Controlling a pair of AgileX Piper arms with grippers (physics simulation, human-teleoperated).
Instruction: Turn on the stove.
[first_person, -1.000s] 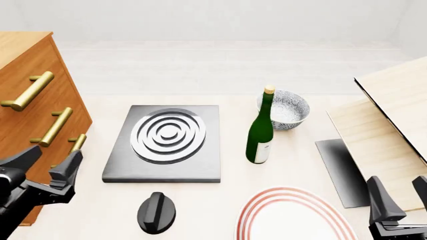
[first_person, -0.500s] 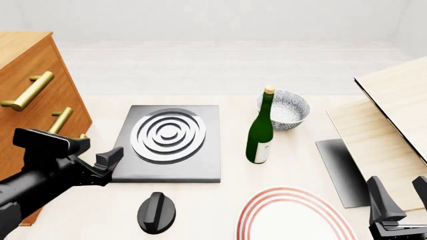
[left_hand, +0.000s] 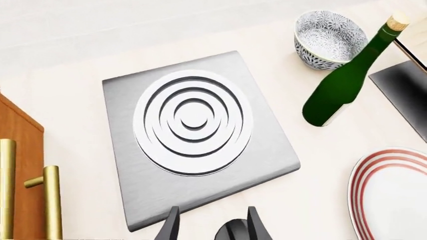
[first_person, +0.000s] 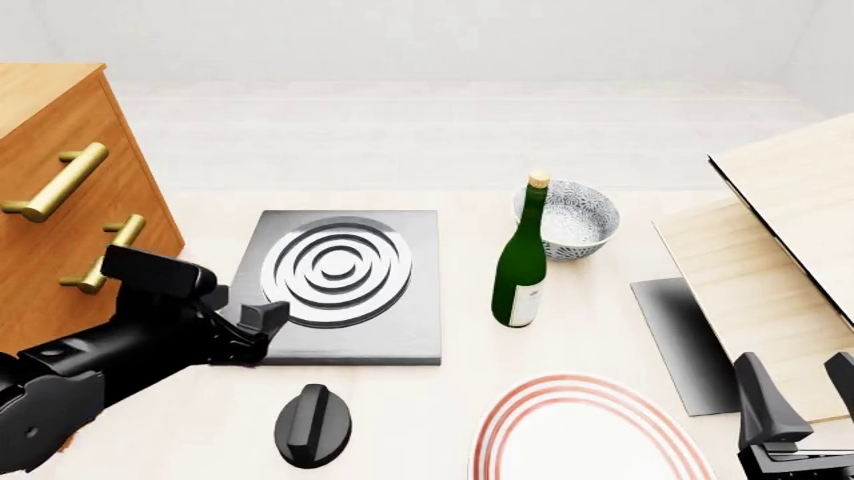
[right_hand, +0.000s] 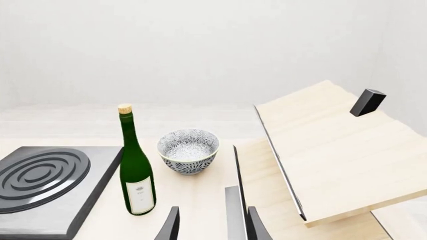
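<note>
The left gripper (first_person: 247, 325) hovers at the stove's (first_person: 330, 285) near-left corner, fingers spread apart and holding nothing. In the left wrist view its fingertips (left_hand: 172, 227) frame the stove's (left_hand: 193, 137) near edge, with part of the black knob (left_hand: 233, 231) showing between them. The knob (first_person: 312, 425) lies flat on the table just in front of the stove's near edge, separate from the slab and below the left gripper, not touched by it.

The right gripper (first_person: 798, 405) sits far to the right of the stove at the near table edge; its fingers stand apart and empty.

The stove is a flat dark-grey slab with concentric silver burner rings. Just right of the stove stands an upright green wine bottle (first_person: 521, 262) with a cork; right of it and farther back sits a patterned bowl (first_person: 571, 220). A white plate with red rings (first_person: 581, 435) lies right of the knob. A wooden drawer cabinet (first_person: 60, 200) with brass handles stands left of the stove
</note>
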